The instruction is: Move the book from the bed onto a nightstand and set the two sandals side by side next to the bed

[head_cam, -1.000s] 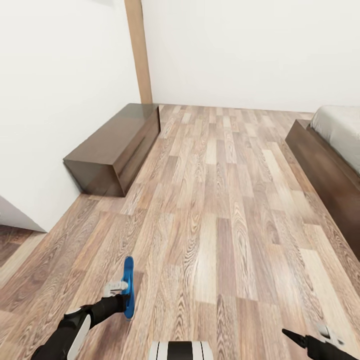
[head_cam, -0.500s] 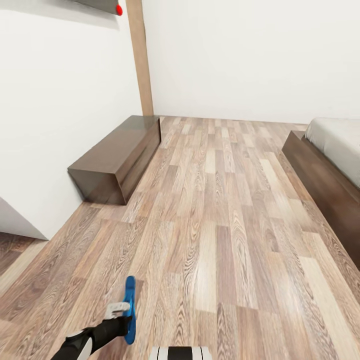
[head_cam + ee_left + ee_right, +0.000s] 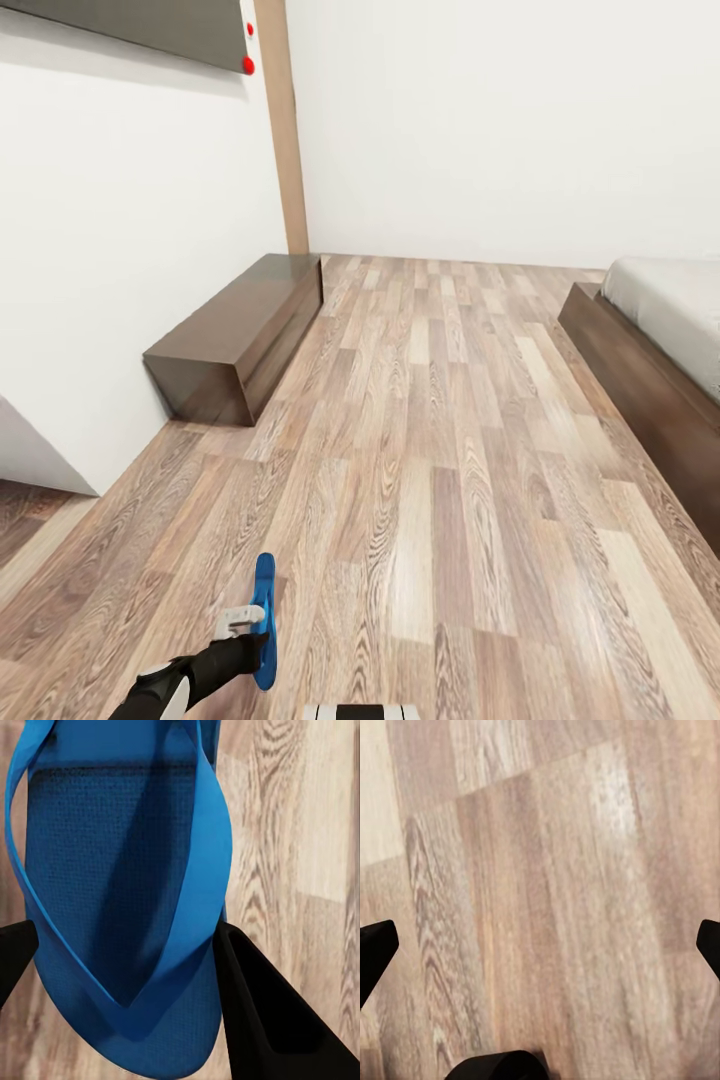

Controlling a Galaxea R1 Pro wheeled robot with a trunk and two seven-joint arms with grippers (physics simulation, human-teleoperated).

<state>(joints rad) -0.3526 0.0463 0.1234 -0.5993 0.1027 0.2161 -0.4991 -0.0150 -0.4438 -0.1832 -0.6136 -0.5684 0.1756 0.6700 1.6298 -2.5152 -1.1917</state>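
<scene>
Since the earlier frames the head camera has tilted upward, bringing a dark wall screen (image 3: pixel 130 28) with red dots into sight; the left gripper (image 3: pixel 258 640) keeps its fingers (image 3: pixel 262 1020) clamped on one blue sandal (image 3: pixel 263 620), held on edge above the plank floor (image 3: pixel 440 480). Ahead and to its left, a long low cabinet (image 3: pixel 240 335) stands against the wall. Well off to its right lies the bed (image 3: pixel 660 340). Right gripper (image 3: pixel 540 945): fingertips spread apart over bare planks.
</scene>
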